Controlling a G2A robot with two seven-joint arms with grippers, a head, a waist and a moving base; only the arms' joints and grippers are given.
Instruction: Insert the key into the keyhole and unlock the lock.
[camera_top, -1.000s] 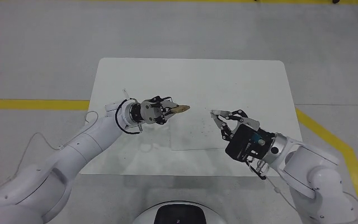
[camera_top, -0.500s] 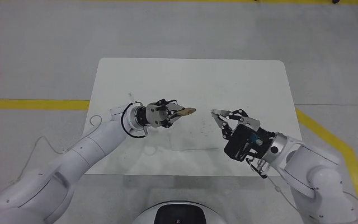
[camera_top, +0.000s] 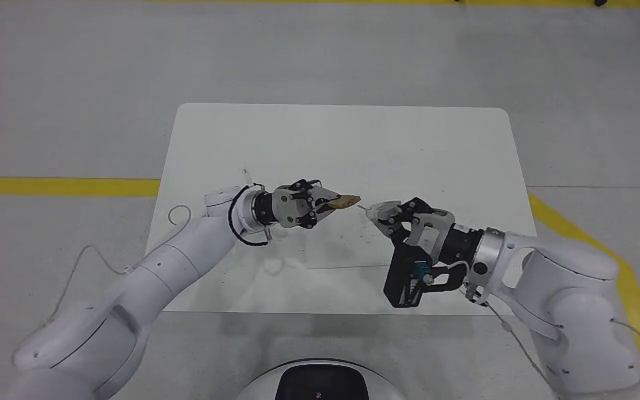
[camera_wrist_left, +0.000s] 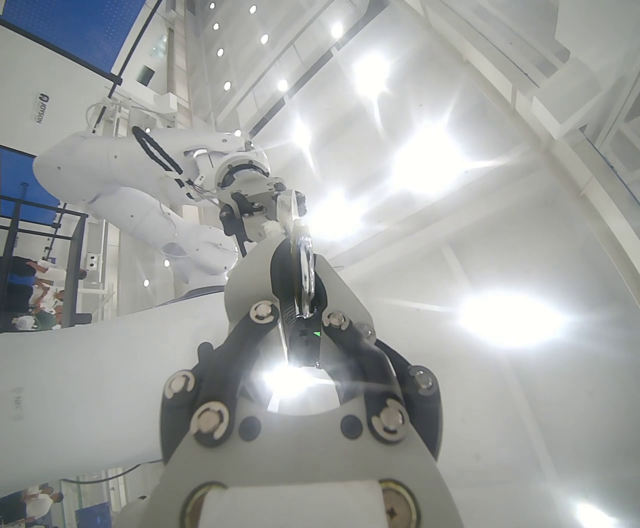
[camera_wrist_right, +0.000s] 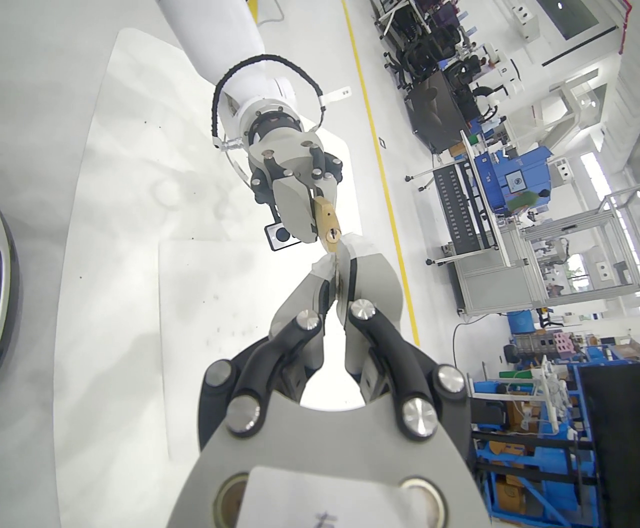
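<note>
Key (camera_wrist_right: 339, 280), where was it at that moment?
You had it pinched in the right gripper (camera_top: 382, 212), both fingers drawn narrow on it, with its tip pointing at the lock (camera_wrist_right: 327, 222).

And the lock itself?
It was clamped in your left gripper (camera_top: 322, 198), whose fingers were closed on the brass body. The shackle (camera_wrist_left: 304, 272) was tucked back between them (the left wrist view caught it edge-on, silver). You held the lock in the air over the table (camera_top: 430, 140), about mid-table, and its keyhole (camera_wrist_right: 331, 234) end faced the key.

Was the key in?
Its tip sat right at the keyhole face, but whether it had entered, I could not tell. From above, your two grippers met nose to nose, with key and lock nearly in one line.
</note>
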